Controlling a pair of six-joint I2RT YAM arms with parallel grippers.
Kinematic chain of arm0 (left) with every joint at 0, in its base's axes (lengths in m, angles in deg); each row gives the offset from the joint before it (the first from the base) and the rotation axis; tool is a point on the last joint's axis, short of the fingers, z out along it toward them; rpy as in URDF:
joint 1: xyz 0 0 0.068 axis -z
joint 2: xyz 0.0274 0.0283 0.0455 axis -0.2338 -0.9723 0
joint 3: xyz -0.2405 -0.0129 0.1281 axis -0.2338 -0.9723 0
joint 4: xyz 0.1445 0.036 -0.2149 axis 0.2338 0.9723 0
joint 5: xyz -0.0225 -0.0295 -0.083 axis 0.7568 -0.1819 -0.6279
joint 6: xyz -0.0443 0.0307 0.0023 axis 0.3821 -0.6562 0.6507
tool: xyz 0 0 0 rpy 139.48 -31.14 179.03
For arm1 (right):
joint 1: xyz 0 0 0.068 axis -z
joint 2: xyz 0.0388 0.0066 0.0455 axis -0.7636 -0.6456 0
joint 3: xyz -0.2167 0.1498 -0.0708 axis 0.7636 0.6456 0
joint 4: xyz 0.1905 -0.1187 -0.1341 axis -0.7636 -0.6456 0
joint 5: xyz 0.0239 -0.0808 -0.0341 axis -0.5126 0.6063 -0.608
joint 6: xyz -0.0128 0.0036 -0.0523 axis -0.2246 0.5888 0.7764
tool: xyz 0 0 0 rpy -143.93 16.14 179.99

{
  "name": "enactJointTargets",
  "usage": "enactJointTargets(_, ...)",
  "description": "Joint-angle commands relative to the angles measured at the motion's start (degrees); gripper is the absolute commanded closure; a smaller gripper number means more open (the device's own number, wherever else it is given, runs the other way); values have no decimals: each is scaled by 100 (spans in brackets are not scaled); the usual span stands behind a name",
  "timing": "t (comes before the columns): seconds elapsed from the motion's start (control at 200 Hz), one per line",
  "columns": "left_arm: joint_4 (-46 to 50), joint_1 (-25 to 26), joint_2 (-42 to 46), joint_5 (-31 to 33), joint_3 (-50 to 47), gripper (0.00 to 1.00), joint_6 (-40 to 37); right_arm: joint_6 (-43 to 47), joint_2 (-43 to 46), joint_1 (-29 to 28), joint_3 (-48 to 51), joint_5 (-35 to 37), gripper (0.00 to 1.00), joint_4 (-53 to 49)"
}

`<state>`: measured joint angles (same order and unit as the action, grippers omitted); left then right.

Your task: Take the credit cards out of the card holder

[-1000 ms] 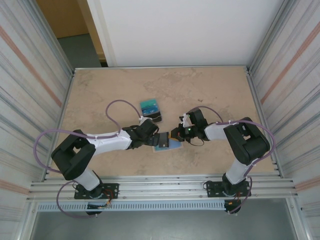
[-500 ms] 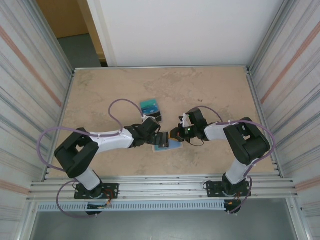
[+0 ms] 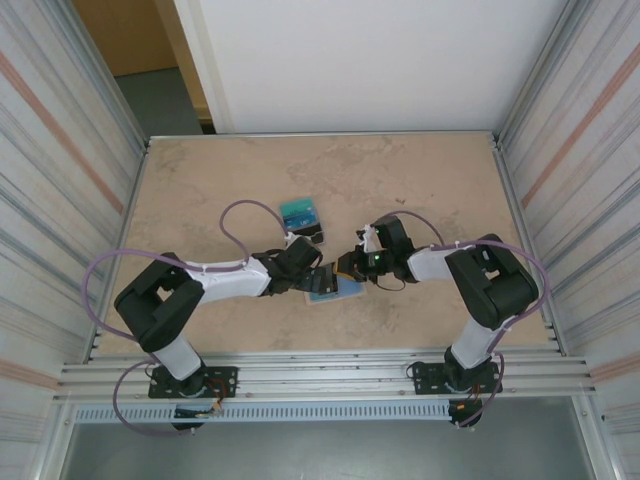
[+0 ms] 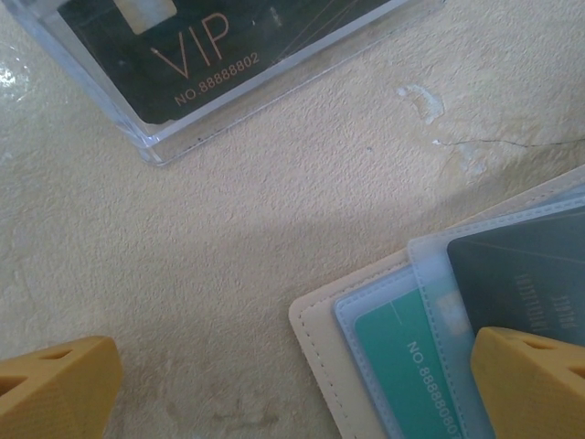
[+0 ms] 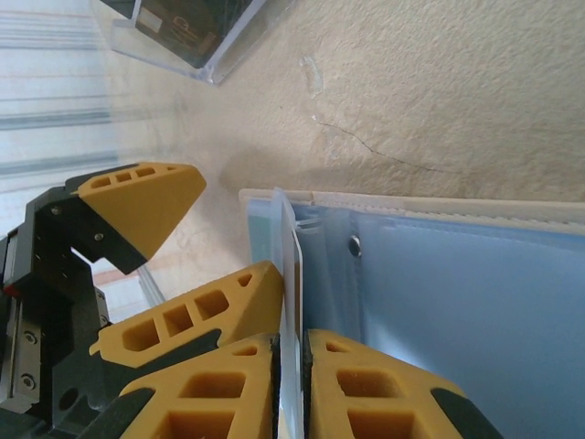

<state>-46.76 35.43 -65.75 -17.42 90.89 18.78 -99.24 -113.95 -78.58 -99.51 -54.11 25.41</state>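
1. Step in hand: drawing a card out. The card holder lies open on the surface, just to 6 o'clock of its middle, between the two grippers.
2. The right gripper comes in from 3 o'clock. Its jaws are almost together on a thin pale leaf standing on edge at the holder's border. The leaf looks like one of the holder's own sleeves, and I cannot tell whether a card sits inside it.
3. The left gripper comes in from 9 o'clock with its jaws spread wide and nothing between them. It hovers low over the holder's near corner.
4. The credit cards are not yet out. A teal card and a dark card sit tucked in overlapping pale blue sleeves.
5. A clear case with a dark VIP card in it rests at 11 o'clock of the holder, apart from it.
6. Orientation: from above, the holder's long axis runs roughly along the 9-to-3 line. In the left wrist view, its cream corner points to 10 o'clock, and the teal card's printing runs from 11 toward 5.
7. Next move, as I judge it: the right gripper must close on an exposed card edge alone, not on the sleeve. It should then pull along the card's length while the left gripper steadies the holder. A pull off that line would likely drag the holder along.
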Motion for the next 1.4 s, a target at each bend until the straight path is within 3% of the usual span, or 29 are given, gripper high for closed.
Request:
enactJointTargets(0.0, 200, 49, -67, -30, -149, 1, 51, -137, -125, -99, -7, -118, 83, 270)
enactJointTargets(0.2, 208, 53, -92, -39, -123, 1, 53, -71, -117, -157, -56, -25, 86, 151)
enactJointTargets(0.471, 434, 52, -34, 82, -70, 1, 101, 374, 504, 122, -64, 86, 96, -543)
enactJointTargets(1.057, 561, 45, 689, 246, -61, 1, 89, 1267, 1550, 437, -351, 863, 99, -2340)
enactJointTargets(1.263, 573, 43, 1068, 316, -12, 1, 96, 1361, 1957, 568, -296, 980, 99, -2455)
enactJointTargets(1.393, 453, 42, 1386, 363, -52, 1, 142, 1301, 2285, 563, -153, 976, 99, -1996)
